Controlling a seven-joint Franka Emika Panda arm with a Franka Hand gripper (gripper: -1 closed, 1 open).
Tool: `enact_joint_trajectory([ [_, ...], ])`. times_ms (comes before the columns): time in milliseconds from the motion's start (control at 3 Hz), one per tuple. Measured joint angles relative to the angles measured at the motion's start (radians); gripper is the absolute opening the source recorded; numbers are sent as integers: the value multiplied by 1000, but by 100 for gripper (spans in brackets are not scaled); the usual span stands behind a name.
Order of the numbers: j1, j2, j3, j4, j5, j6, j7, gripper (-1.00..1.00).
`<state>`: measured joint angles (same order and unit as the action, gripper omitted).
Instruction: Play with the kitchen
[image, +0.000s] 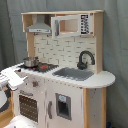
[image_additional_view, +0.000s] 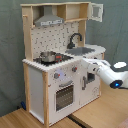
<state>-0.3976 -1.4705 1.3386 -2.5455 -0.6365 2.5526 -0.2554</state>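
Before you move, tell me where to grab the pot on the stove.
Grip the pot by its rim, coming straight down from above. It stands upright and open-topped on the stove, with free space under the hood. No handle can be made out, so the rim is the safest bet.

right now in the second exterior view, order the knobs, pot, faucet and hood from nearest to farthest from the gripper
1. Knobs: on the kitchen front panel, just to the second exterior view's left of the gripper.
2. Pot: on the stove, up and further left.
3. Faucet: behind the sink, above the gripper; close to the pot's rank.
4. Hood: top, farthest.
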Motion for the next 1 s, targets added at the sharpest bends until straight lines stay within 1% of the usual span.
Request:
enact_joint_trajectory([
  [667,79,-13,-52,13,-12,-185,-15,100],
  [1000,109,-22,-83,31,-21,-279,-12,100],
])
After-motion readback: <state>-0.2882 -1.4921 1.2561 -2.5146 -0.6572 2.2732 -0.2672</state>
